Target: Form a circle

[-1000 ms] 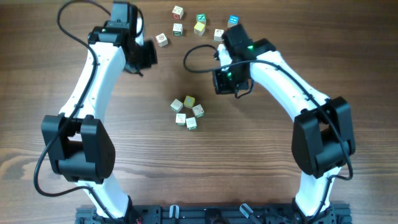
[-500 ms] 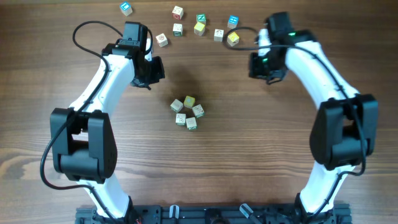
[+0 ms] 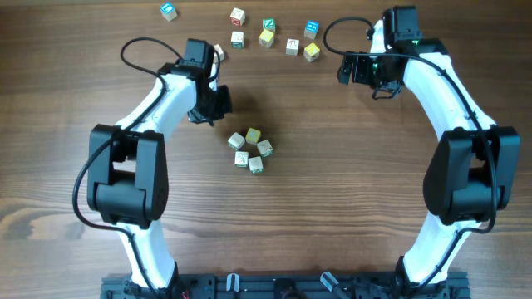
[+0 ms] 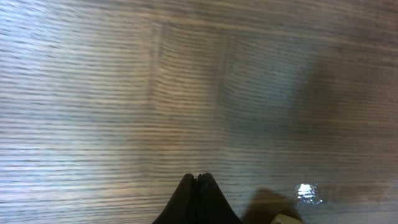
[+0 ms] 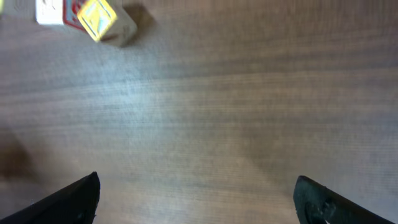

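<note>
Middle of the overhead view, there's the circle (image 3: 250,150): five little cubes packed into a tight ring on the wooden table (image 3: 349,191), sides touching or very nearly so, with barely a gap at the centre. Neither arm is on it. The left gripper (image 3: 214,106) hangs just up and to the left of the ring, apart from it. Its own camera shows the left gripper (image 4: 198,180) pinched fully together with nothing between the tips, only bare wood grain ahead, plus a pale scrap at the bottom edge that I can't make out. Over in the upper right, the right gripper (image 3: 359,68) is well away from the ring. Its wrist view shows the right gripper (image 5: 196,193) spread wide and carrying nothing. The loose cubes (image 3: 266,35) are strung along the top of the frame, and the yellow cube (image 3: 311,51) is the nearest one to those open jaws; it sits in the upper left corner of the wrist view, yellow cube (image 5: 102,18). My read is that the ring looks closed already, so this is a check or a reach for one more piece. If it's another piece, the right arm needs to swing left, straddle that yellow one squarely, then set it down without knocking the ring. The pinched left tips would suit a gentle nudge.
</note>
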Robot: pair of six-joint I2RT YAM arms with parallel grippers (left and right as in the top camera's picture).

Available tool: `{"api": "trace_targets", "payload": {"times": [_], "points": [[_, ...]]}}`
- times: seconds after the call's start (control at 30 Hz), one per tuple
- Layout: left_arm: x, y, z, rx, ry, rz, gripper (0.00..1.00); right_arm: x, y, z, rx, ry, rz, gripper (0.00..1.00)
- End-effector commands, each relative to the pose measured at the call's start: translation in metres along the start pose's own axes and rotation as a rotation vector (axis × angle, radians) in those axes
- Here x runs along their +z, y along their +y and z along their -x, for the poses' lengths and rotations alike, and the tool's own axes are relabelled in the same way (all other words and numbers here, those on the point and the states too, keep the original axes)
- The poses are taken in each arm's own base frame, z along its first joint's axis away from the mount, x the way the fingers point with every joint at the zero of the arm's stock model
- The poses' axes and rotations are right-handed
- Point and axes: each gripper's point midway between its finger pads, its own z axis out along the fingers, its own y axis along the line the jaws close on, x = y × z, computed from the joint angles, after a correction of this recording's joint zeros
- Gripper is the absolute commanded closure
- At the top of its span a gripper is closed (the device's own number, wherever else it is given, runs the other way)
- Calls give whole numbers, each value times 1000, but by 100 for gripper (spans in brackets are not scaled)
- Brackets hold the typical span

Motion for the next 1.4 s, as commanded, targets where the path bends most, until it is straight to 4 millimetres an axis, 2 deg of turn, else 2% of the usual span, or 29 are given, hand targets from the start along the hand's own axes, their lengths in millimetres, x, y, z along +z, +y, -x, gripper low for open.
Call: {"api": "trace_targets", "payload": {"times": [0.0,0.27,0.33,0.4,0.47,0.57,0.7,0.8,0.93,1.07,1.37], "points": [[9,-5,-20,10,68,17,96,-13,3,16,-9,-62,1,0],[10,-7,-31,53,90,63,96,-13,3,16,-10,-62,1,0],[10,-7,-35,116,100,76,96,-13,3,16,-10,-62,1,0],[9,6,-25,168,59,159,96,-13,3,16,-10,-62,1,0],[9,6,-23,234,55,162,96,-13,3,16,-10,-62,1,0],[9,7,-28,356,81,162,96,-13,3,16,-9,-62,1,0],[8,6,-37,435,127,140,96,-13,3,16,-10,-62,1,0],[9,-4,-46,450,159,66,95,-13,3,16,-10,-62,1,0],[7,-1,-54,445,193,70,92,-13,3,16,-10,-62,1,0],[6,-1,-60,437,218,63,94,-13,3,16,-10,-62,1,0],[8,-6,-56,439,199,41,95,-13,3,16,-10,-62,1,1]]}}
